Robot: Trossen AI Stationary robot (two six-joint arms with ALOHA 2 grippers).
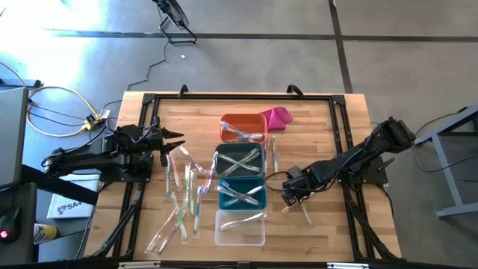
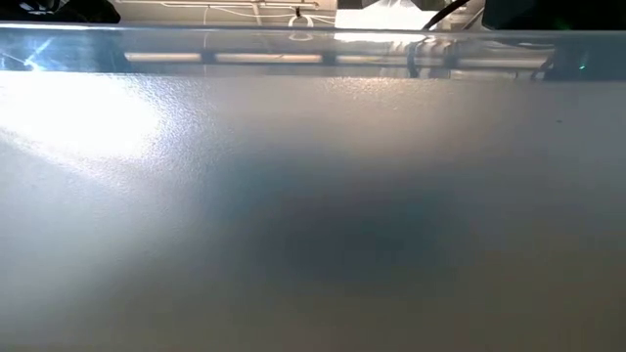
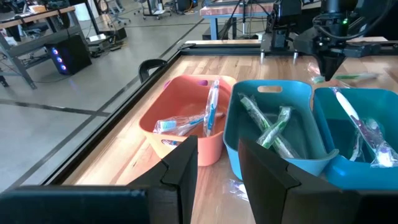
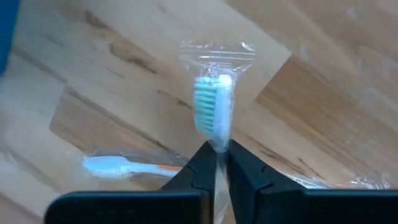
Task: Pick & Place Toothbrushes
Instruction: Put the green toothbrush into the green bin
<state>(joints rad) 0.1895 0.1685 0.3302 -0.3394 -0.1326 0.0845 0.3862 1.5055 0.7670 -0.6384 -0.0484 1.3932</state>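
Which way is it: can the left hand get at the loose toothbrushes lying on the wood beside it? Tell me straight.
Probably yes. The left hand hovers at the near edge of the loose toothbrushes, fingers apart and empty, with nothing between them. The right hand is busy across the bins, shut on a green-bristled toothbrush.

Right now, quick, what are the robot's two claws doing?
Left gripper: open, holding nothing, near the orange bin.
Right gripper: shut on a wrapped green toothbrush, low over the table.

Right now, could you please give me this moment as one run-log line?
right claw: shut on wrapped green toothbrush, over table | left claw: open, empty, facing orange bin
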